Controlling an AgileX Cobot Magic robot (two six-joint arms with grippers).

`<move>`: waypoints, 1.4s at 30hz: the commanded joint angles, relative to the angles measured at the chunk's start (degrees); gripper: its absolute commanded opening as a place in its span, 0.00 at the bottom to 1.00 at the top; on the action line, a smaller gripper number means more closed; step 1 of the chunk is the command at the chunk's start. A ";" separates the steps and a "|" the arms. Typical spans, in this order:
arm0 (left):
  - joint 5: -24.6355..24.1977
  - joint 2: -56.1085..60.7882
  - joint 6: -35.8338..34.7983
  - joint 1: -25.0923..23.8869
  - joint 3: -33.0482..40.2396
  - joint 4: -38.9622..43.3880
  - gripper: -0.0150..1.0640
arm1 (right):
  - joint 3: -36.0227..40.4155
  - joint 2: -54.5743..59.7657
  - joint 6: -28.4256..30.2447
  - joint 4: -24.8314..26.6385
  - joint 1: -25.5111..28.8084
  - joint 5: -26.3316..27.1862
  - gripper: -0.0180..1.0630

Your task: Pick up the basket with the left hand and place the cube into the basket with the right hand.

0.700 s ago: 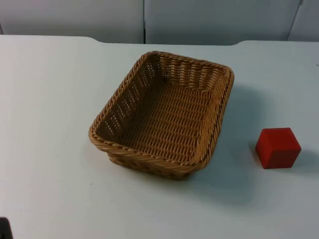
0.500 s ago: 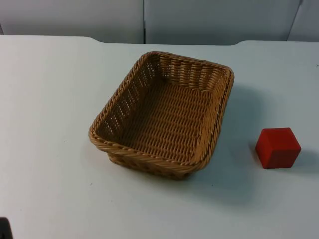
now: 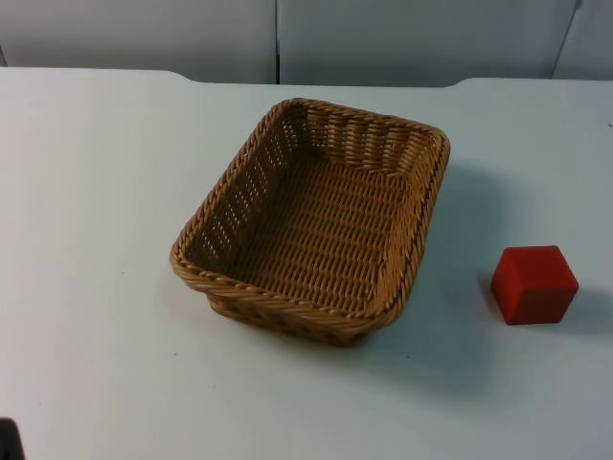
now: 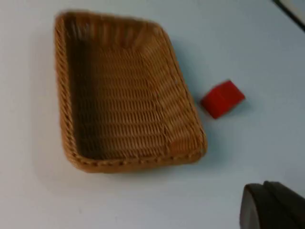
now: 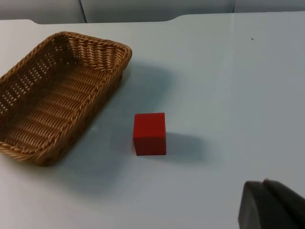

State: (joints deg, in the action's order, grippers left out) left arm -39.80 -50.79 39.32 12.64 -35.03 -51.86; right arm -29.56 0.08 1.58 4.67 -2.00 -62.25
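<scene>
A woven tan basket (image 3: 421,206) stands empty on the white table, near its middle; the left wrist view takes it in as basket (image 4: 64,95) and the right wrist view as basket (image 5: 28,143). To its right, a short gap away, a red cube (image 3: 533,284) rests on the table, also seen as cube (image 4: 222,98) and cube (image 5: 149,133). My left gripper (image 4: 272,207) hangs above the table, well short of the basket. My right gripper (image 5: 271,205) hovers off to the side of the cube and holds nothing that I can see.
The grey partition wall (image 3: 144,34) closes off the far edge of the table (image 3: 96,192). A small black piece (image 3: 8,439) pokes in at the front left edge of the top view. Bare white surface lies all round the basket and cube.
</scene>
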 commanded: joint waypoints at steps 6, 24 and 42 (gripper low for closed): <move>-9.91 -37.64 12.69 0.22 -15.82 -9.85 0.33 | 0.46 -0.08 -0.10 0.10 0.21 0.43 0.01; 2.99 -59.74 7.59 1.34 -41.28 12.74 0.63 | 0.46 -0.08 -0.10 0.10 0.21 0.43 0.01; 4.81 -75.37 6.69 4.01 -45.69 10.15 0.62 | 0.46 -0.08 -0.10 0.10 0.21 0.43 0.01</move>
State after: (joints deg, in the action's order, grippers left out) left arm -35.60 -125.58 46.27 16.10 -80.27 -40.55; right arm -29.56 0.08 1.58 4.67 -2.00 -62.25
